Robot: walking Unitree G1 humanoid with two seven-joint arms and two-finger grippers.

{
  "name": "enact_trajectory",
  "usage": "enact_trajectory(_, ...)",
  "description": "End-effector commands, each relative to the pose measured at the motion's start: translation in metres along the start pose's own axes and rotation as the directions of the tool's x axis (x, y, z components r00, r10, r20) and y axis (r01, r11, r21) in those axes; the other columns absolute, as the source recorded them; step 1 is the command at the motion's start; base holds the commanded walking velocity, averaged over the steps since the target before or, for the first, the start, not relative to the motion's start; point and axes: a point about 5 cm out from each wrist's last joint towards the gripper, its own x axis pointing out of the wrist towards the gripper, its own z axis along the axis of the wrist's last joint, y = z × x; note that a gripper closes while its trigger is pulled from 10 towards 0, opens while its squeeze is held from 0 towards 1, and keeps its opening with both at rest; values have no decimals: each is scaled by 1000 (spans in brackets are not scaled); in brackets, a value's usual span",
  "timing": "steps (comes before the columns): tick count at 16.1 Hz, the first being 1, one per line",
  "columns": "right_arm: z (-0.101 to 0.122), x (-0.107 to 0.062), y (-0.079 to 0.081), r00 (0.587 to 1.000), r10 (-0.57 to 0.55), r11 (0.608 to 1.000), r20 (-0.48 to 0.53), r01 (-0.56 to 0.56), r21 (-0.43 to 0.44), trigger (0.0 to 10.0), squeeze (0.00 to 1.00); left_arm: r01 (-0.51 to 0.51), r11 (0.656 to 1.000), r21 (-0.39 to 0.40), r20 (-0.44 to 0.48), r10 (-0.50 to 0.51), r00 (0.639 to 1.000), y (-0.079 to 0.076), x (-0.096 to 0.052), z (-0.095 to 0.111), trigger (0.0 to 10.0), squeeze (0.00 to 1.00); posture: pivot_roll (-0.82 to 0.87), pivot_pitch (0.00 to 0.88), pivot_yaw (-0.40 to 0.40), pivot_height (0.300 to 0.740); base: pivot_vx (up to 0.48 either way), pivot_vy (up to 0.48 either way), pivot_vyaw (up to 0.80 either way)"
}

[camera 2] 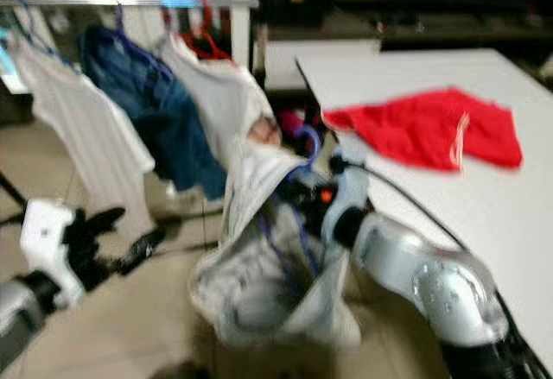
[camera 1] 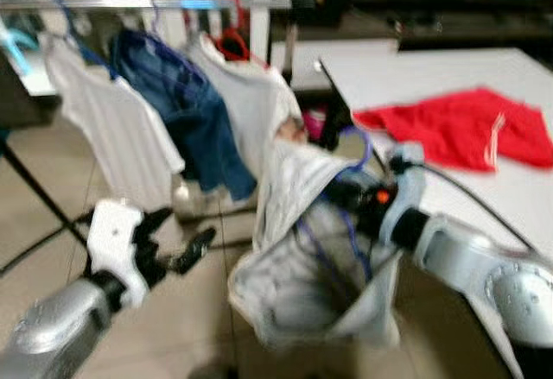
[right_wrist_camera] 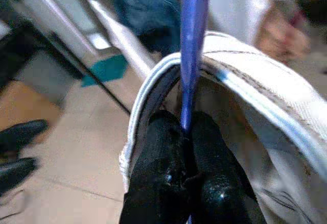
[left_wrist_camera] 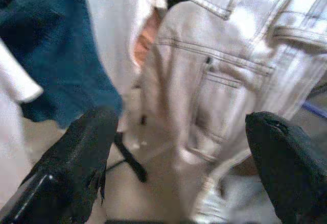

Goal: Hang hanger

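A blue hanger (right_wrist_camera: 193, 40) carries pale grey denim trousers (camera 1: 302, 267), and my right gripper (right_wrist_camera: 186, 142) is shut on the hanger's stem, holding it low in front of the white table. The hanger's hook (camera 1: 363, 150) curls up above the waistband. The silver clothes rail (camera 1: 155, 2) runs across the top left with a white shirt (camera 1: 108, 129), a dark blue garment (camera 1: 194, 116) and a light garment on a red hanger (camera 1: 232, 44). My left gripper (camera 1: 177, 241) is open, low at the left, apart from the trousers. Its fingers (left_wrist_camera: 76, 168) frame the trousers' back pocket (left_wrist_camera: 219, 101).
A white table (camera 1: 484, 77) at the right bears a red cloth (camera 1: 458, 124). The rail's black legs (camera 1: 34, 193) slant over the beige tile floor at the left. White cabinets and a dark counter stand behind. The head views are blurred.
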Motion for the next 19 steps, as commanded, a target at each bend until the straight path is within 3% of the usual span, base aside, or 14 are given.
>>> enact_trajectory(1,4,0,2,999,10,1000,39,-10,-21,10000,0,-18,1000,12,-7,18,1000,3,0,1,10000,0,6,52,-73,740,0,480,0)
enact_trajectory(6,-9,1,-15,991,-89,996,100,87,26,10000,0,-12,1000,18,-6,12,1000,2,7,3,10000,0,3,58,-66,740,0,480,0)
enact_trajectory(8,-14,0,-20,987,-118,993,106,119,-3,10000,0,-19,1000,21,-1,19,1000,3,10,4,10000,0,3,58,-64,740,0,429,0)
enact_trajectory(12,-16,0,-25,982,-143,989,123,147,-28,10000,0,-72,997,8,24,72,997,4,24,1,10000,0,-16,62,-47,740,0,0,0)
enact_trajectory(19,-24,2,-21,994,-47,997,102,52,-52,10000,0,-62,997,47,9,62,998,1,26,-2,10000,0,-4,49,-47,740,0,-478,0)
